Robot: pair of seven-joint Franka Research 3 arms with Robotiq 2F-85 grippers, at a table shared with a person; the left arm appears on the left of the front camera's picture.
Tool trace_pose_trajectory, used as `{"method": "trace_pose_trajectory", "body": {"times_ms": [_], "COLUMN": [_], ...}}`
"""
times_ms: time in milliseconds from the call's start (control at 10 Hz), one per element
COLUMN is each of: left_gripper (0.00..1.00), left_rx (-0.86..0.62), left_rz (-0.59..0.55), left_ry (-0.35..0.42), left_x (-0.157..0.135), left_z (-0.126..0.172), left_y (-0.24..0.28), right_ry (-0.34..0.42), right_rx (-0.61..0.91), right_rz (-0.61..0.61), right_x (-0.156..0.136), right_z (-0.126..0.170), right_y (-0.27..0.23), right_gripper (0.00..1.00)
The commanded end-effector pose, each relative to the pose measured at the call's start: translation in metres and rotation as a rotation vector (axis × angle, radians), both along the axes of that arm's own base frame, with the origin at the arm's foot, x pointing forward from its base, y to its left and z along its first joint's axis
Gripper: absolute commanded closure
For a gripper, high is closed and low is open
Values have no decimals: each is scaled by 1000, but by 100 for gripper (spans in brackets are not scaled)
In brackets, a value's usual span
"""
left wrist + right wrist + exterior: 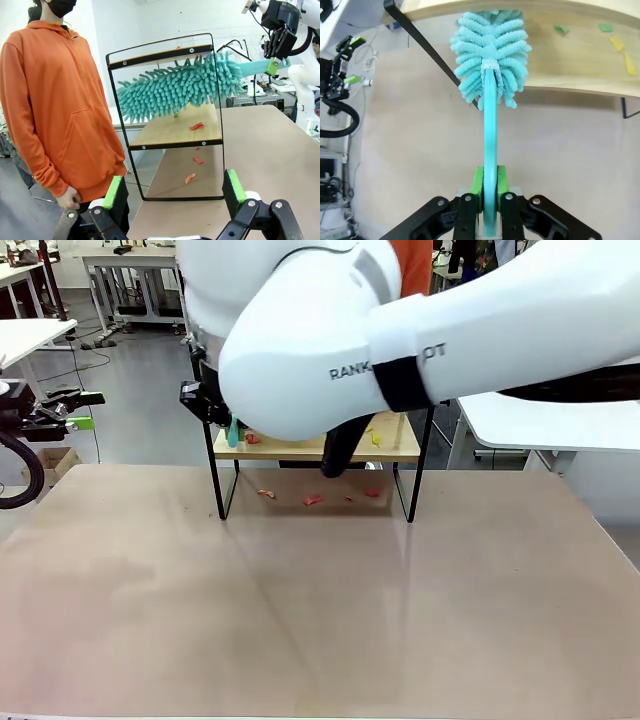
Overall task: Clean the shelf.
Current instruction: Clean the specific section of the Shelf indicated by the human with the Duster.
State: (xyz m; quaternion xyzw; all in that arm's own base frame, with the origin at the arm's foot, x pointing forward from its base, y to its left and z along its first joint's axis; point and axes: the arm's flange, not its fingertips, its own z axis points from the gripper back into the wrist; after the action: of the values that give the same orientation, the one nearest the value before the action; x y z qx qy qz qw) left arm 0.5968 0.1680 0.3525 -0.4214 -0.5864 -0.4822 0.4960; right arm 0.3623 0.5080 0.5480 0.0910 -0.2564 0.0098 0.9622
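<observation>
The shelf (pixel 165 132) has pale wooden boards in a thin black frame. The duster (pixel 175 90) is turquoise all over, from fuzzy head to handle. Red scraps (pixel 196 126) and an orange scrap (pixel 190 178) show against the wood and the pinkish-beige surface (pixel 320 610), with green scraps (pixel 562 29) and yellow scraps (pixel 629 63) on a board. The left pincer (pixel 174 189) and right pincer (pixel 489 187) are black with bright green pads (pixel 114 192), the right arm (pixel 480 310) is white with a black band, and the person's hoodie (pixel 50 100) is plain orange.
</observation>
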Motion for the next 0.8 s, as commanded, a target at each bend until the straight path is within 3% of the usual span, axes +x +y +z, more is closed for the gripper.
{"method": "trace_pose_trajectory", "body": {"times_ms": [0,300,700], "left_gripper": [0,0,0], "left_rx": [7,7,7], "left_rz": [-3,-3,-3], "left_ry": [-10,-10,-10], "left_x": [-2,-2,-2], "left_z": [3,3,3], "left_y": [1,1,1], "right_ry": [-27,-51,28], "right_rx": [-13,-26,-25], "right_rz": [-33,-46,-59], "right_x": [11,19,29], "right_z": [0,-13,-42], "right_y": [30,42,43], "right_gripper": [87,87,87]}}
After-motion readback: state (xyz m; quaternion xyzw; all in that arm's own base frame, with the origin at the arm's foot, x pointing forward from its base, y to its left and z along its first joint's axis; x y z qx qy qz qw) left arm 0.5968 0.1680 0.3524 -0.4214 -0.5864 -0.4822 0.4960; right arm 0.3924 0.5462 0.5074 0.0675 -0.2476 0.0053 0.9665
